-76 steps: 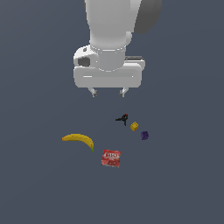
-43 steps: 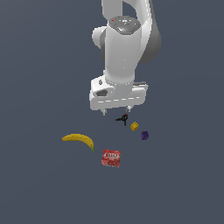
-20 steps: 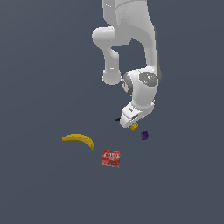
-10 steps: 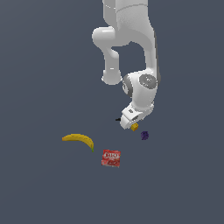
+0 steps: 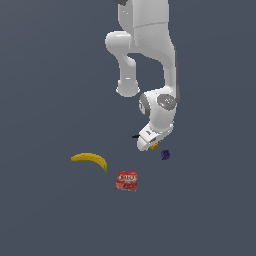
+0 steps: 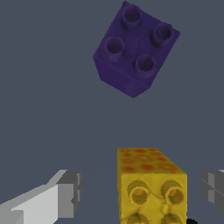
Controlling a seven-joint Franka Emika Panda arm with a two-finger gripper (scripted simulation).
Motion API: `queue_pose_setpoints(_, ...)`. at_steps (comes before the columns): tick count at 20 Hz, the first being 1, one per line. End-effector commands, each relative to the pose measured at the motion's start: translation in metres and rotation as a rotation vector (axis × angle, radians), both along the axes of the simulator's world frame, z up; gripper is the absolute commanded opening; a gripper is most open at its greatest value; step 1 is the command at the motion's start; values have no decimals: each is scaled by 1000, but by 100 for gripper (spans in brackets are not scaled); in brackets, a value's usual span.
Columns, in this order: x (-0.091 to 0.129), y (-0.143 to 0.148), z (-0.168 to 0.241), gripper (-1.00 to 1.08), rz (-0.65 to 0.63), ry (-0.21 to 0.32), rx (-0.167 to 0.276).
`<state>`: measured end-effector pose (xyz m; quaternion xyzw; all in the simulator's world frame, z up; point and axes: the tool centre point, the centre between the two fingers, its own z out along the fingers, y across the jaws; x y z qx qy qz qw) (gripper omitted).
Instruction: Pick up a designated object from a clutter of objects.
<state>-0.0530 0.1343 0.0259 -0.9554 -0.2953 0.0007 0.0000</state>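
We take the yellow block (image 6: 151, 186) as our landmark. In the wrist view it sits between the two grey fingertips (image 6: 70, 194) of the gripper (image 6: 141, 192), with a clear gap of floor showing on each side, so the claw is spread and touches nothing. The block's upper face is mottled orange-red; its near face carries round sockets.

In the exterior view only a sliver of the yellow block (image 5: 154, 146) shows, at the lower edge of the white gripper (image 5: 148, 142), which hangs low over it. The arm (image 5: 150, 55) rises from there toward the top of the frame. We cannot tell from this view whether the block rests on the floor (image 5: 50, 75), though the wrist view shows it at floor level with the grey surface all round it.

Other items, placed from the block:
- Purple brick (image 6: 135, 49), four studs on top, lies near the block but apart from it, with bare floor between. In the exterior view the purple brick (image 5: 165, 154) is just to the exterior view's right of the block.
- Black clamp (image 5: 135, 136): a small dark tip shows on the exterior view's left of the gripper, mostly hidden.
- Red box (image 5: 127, 180) lies flat, nearer the camera than the block and to the exterior view's left.
- Banana (image 5: 91, 160) lies further to the exterior view's left, well apart from the block.
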Motion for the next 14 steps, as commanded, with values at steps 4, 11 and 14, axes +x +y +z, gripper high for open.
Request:
queue_pose_setpoints(4, 1, 0, -4, -100, 0, -1, 0)
queue_pose_setpoints(11, 1, 0, -4, -100, 0, -1, 0)
queue_pose_setpoints(14, 0, 0, -3, -100, 0, -1, 0)
